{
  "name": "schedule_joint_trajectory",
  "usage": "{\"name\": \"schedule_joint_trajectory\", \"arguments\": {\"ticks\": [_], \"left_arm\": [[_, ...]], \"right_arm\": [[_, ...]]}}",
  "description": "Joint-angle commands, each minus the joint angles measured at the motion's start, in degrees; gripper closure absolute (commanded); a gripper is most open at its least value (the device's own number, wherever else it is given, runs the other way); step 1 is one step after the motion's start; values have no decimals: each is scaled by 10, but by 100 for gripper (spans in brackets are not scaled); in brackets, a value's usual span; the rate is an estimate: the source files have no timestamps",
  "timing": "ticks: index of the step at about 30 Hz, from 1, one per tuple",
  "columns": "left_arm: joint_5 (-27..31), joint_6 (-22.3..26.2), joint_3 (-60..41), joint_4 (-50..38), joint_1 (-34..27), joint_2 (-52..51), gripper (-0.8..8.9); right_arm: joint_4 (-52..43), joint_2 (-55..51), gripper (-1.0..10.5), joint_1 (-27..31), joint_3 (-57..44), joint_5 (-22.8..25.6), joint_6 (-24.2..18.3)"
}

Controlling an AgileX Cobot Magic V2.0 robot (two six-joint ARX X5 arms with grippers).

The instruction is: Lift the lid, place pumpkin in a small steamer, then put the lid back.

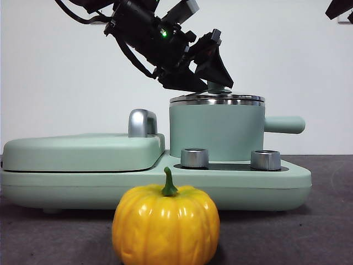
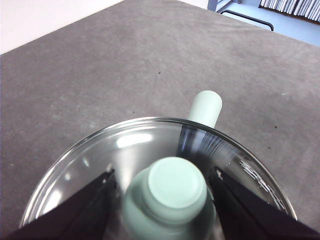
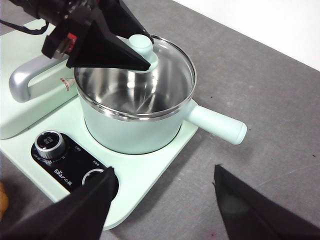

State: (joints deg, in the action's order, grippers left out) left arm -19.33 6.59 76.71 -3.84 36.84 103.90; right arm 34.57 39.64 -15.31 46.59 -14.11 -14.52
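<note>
Left claw [image 1: 216, 83] brackets the lid [image 3: 165, 65] knob, jaws apart; grey table [image 2: 125, 65], white wall behind.

The pumpkin [image 1: 165, 225] is cut off at the front view's lower edge. The left end effector [image 1: 216, 83] hides part of the lid's [image 1: 217, 100] knob; contact cannot be told.

glass lid [image 3: 165, 65] sits on the mint steamer [image 1: 216, 132] (handle sideways), pumpkin [image 1: 165, 225] upright in front.
</note>
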Motion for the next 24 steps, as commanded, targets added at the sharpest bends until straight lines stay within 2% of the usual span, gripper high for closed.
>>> {"name": "schedule_joint_trajectory", "arguments": {"ticks": [1, 5, 24], "left_arm": [[2, -2, 16, -5, 4, 12, 565], [2, -2, 16, -5, 4, 12, 801], [5, 2, 19, -17, 2, -29, 806]], "right_arm": [[-2, 3, 630, -2, 7, 0, 6], [-2, 3, 630, -2, 7, 1, 6], [2, 3, 630, -2, 7, 0, 7]]}}
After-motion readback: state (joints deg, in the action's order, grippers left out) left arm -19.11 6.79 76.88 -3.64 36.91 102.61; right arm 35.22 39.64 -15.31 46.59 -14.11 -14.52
